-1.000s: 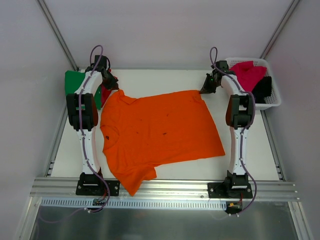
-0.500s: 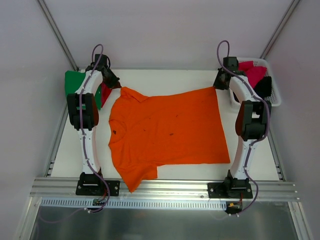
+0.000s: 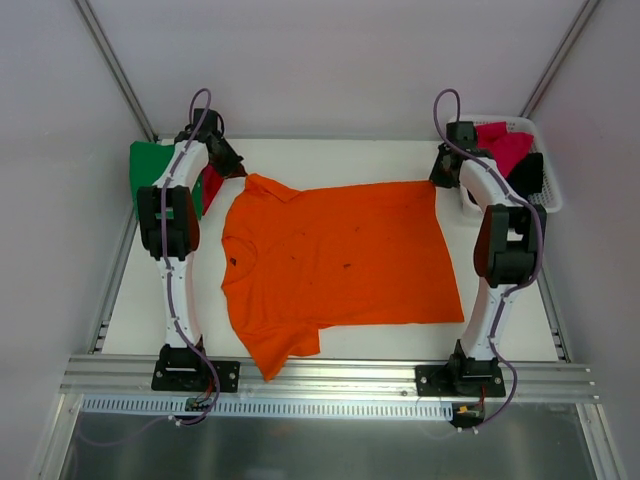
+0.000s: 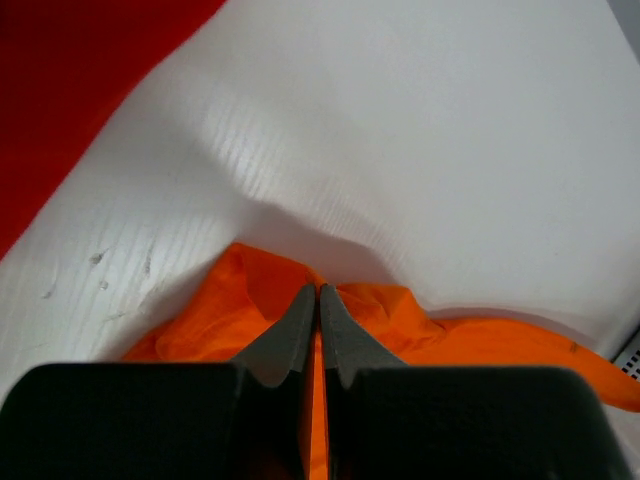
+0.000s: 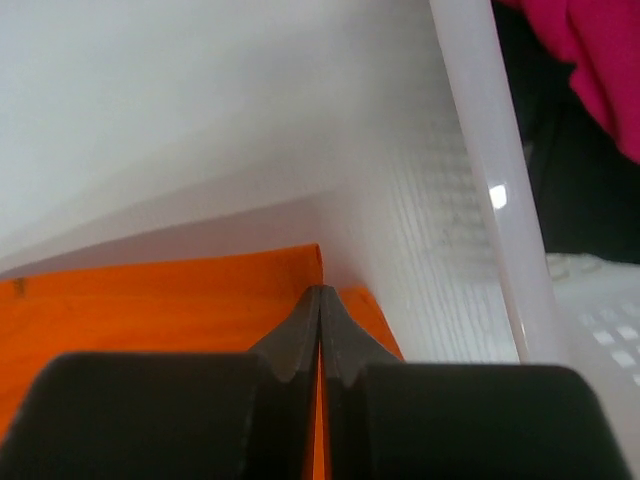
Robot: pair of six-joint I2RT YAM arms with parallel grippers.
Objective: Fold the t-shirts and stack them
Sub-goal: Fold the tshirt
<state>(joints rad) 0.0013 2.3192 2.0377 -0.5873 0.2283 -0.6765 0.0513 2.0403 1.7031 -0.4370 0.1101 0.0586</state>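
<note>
1. Bases of the left arm and right arm sit on a metal rail along the near edge of the worktop.
2. Orange t-shirt: spread almost flat across the middle of the worktop, collar to the left and hem to the right. Its near sleeve hangs over the near edge onto the rail.
3. Left jaws: at the shirt's far-left corner, clenched on a bunched fold of orange cloth at the far sleeve. The left wrist view shows the fabric puckered around the meeting tips.
4. Right jaws: at the shirt's far-right corner, clenched on the hem corner, with orange cloth on both sides of the tips and the basket wall just beside them.
5. Green t-shirt: at the far-left edge of the worktop. A red t-shirt lies just beside it on the right, partly hidden by the left arm.
6. White lattice basket: at the far right, on the worktop. It holds a magenta-pink t-shirt and, nearer, a black t-shirt.
</note>
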